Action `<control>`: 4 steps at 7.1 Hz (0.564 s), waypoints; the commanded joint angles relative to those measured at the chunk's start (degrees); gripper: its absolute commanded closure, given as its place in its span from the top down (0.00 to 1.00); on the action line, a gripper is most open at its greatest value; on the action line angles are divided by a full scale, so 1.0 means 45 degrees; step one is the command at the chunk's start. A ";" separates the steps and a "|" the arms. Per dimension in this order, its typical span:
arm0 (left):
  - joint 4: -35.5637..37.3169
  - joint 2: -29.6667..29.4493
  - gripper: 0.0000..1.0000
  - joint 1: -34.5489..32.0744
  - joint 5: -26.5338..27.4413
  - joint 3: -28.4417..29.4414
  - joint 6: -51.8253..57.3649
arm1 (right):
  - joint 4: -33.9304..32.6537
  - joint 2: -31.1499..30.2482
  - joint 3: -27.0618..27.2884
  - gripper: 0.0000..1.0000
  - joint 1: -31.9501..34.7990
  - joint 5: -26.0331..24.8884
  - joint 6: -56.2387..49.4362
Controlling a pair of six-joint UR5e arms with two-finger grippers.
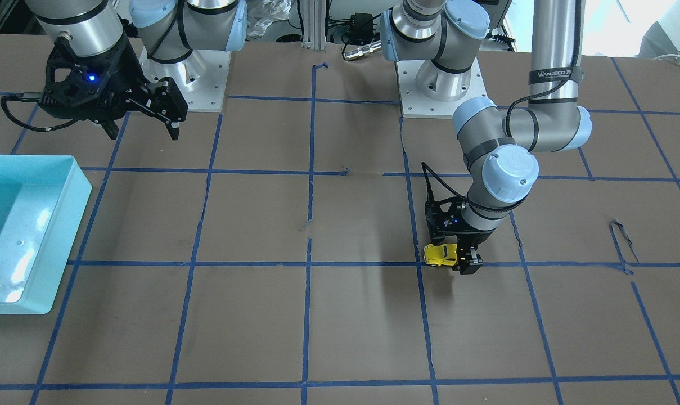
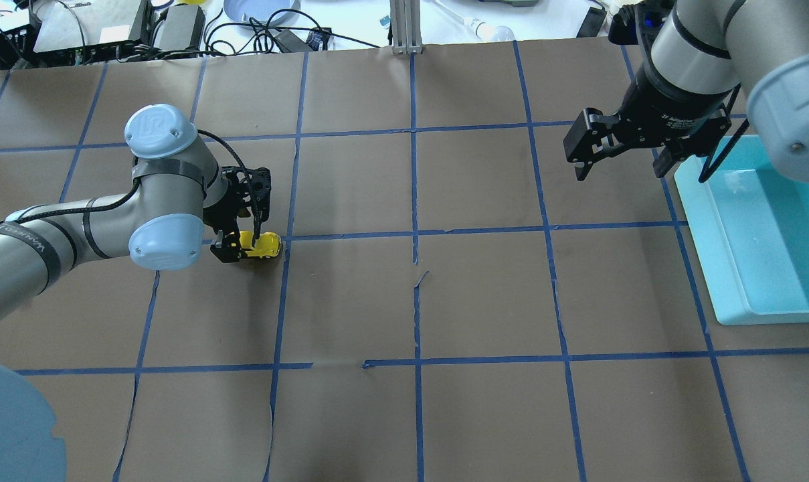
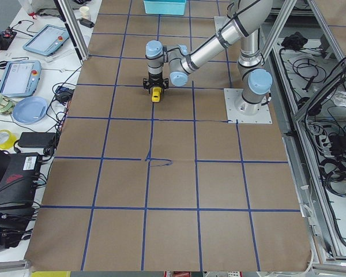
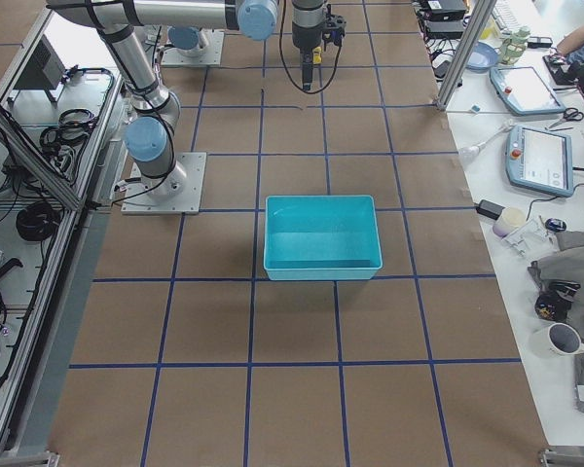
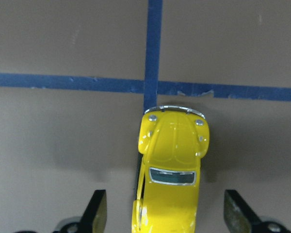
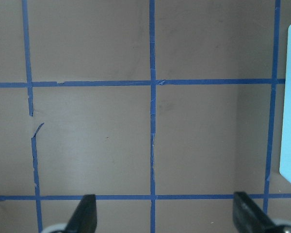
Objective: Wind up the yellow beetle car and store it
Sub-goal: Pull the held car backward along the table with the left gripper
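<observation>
Pretty early days imo. The yellow beetle car (image 5: 172,160) sits on the bench (image 2: 484,294) right between the left end effector's (image 5: 166,211) spread fingers. They aren't pinching it, so no winding or storing yet. The right end effector (image 2: 619,157) hangs released and empty, with the teal bin (image 2: 705,258) just beside it.

- left arm (image 2: 56,241): reaches forward over the tabletop, elbow bent, wrist turned straight down.
- left gripper (image 1: 455,254): points down, set low, fingers (image 5: 99,209) wide apart.
- right arm (image 2: 705,60): raised, wrist angled downward.
- right gripper (image 2: 621,167): held high, fingers (image 6: 87,211) spread wide.
</observation>
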 commanded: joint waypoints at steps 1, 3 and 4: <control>-0.0004 -0.0041 0.66 -0.0006 -0.0013 0.0036 0.0089 | -0.0019 -0.0014 -0.0019 1.00 0.0013 -0.0005 0.0000; 0.0015 -0.0041 0.66 0.0014 0.0046 0.0056 0.0129 | -0.0039 -0.0014 -0.0020 1.00 0.0013 0.0015 -0.0020; 0.0035 -0.0041 0.65 0.0014 0.0027 0.0075 0.0128 | -0.0136 -0.0014 -0.0039 1.00 0.0013 0.0034 -0.0020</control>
